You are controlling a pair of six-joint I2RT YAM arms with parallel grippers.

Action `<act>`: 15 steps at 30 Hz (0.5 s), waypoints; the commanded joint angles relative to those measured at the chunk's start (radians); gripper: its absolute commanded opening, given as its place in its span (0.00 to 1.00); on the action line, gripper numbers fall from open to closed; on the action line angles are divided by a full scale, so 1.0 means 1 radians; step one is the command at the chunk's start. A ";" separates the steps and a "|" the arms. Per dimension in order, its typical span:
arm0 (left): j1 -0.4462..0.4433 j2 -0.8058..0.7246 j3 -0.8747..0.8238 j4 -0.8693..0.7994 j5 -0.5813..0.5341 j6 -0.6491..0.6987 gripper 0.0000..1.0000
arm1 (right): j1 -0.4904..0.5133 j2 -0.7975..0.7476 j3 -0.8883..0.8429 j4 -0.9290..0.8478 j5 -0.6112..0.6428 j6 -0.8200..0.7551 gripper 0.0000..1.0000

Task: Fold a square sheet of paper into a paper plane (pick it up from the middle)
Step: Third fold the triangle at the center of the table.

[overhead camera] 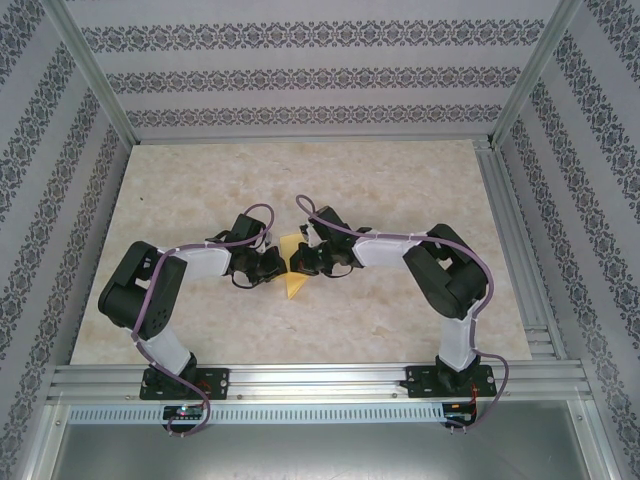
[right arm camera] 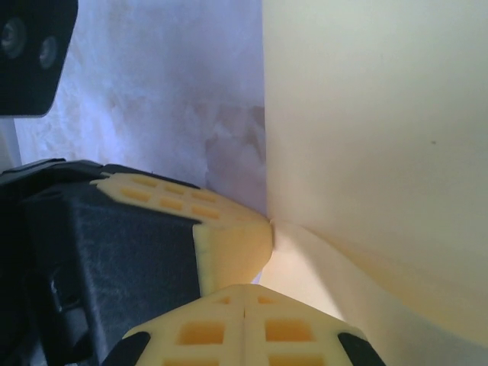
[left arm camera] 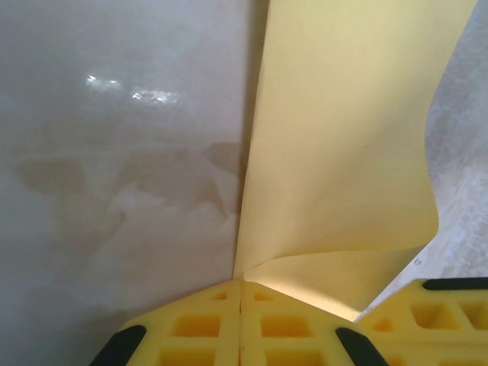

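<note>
Two claws meet over the middle of the desk (overhead camera: 200,320), where the square sheet of paper (overhead camera: 293,270) stands partly curled, its lower tip on the surface. The left claw (left arm camera: 241,284) is clamped on the sheet's edge. The right claw (right arm camera: 244,290) is pinched on it just beside. Uneven pulling between such close grips could tear the thin paper or skew the crease.

L gripper (left arm camera: 241,293) shut, pinching yellow sheet (left arm camera: 343,137) at lower edge; sheet curls rt above table (left arm camera: 114,152).
</note>
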State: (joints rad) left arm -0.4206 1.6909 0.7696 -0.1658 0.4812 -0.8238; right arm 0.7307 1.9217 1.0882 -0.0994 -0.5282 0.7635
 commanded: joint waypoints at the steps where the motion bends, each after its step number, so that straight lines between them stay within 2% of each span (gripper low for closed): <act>1: -0.016 0.039 -0.007 -0.064 -0.069 0.019 0.07 | -0.008 -0.022 -0.027 -0.036 0.030 -0.015 0.03; 15: -0.024 0.047 0.006 -0.064 -0.065 0.022 0.08 | -0.017 0.019 -0.048 -0.040 0.048 -0.021 0.03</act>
State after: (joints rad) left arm -0.4225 1.6947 0.7773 -0.1730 0.4808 -0.8204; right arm 0.7238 1.9217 1.0557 -0.1390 -0.5022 0.7593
